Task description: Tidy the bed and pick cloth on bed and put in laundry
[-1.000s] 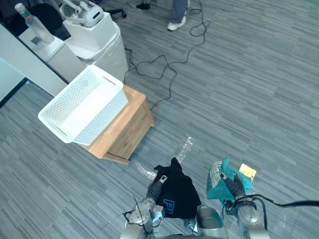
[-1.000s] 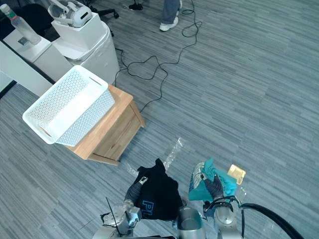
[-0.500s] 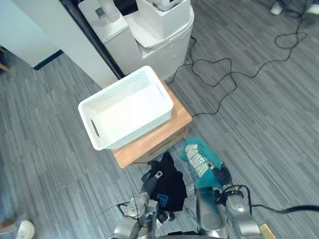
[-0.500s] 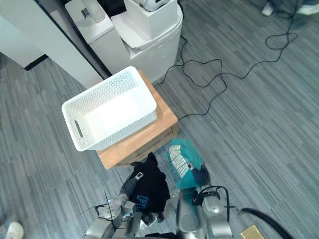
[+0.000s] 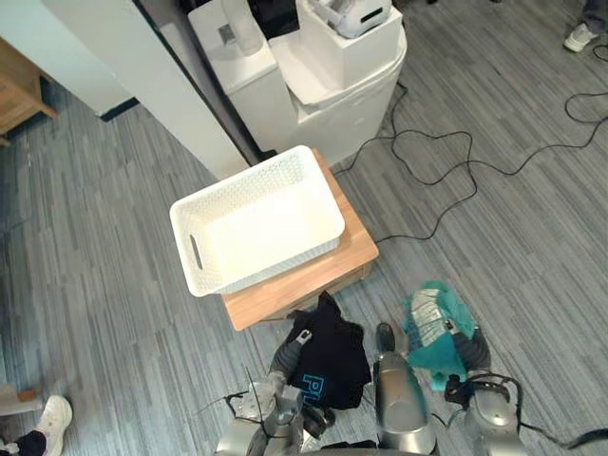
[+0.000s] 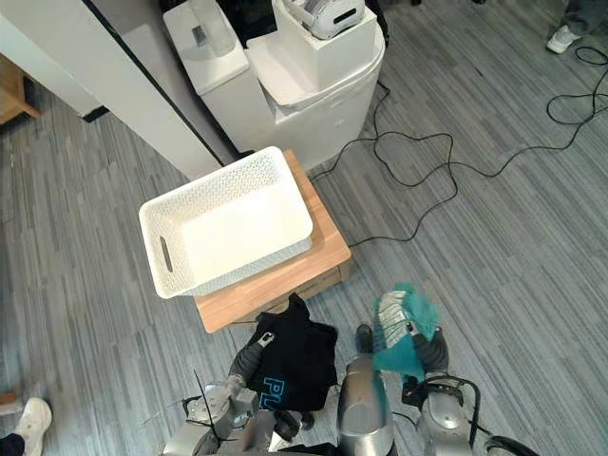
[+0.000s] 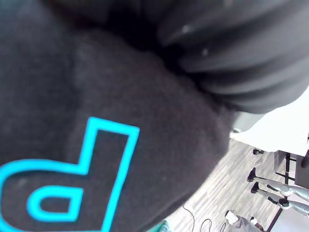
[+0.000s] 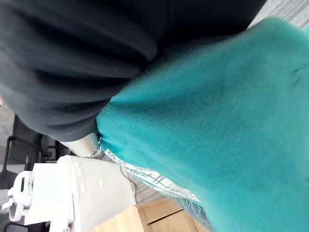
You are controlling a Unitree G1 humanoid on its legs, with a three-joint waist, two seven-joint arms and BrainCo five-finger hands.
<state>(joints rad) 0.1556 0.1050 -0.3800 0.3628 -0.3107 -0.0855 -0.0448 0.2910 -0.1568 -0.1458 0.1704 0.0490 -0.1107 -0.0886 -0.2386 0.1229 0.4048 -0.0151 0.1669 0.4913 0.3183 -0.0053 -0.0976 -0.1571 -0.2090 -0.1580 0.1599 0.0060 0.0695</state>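
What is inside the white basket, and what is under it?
Inside the white basket only its bare white bottom shows, no cloth. It stands on a small wooden table, whose top is mostly covered by it.

Cyan outlined lettering on the black cloth (image 7: 159,145), no whole word legible.

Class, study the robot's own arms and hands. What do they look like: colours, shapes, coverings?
The left arm and right arm are silver-grey with rounded metal shells. The left robot hand and right robot hand each wear a dark ribbed cover over wrist and back, showing as thick charcoal folds up close.
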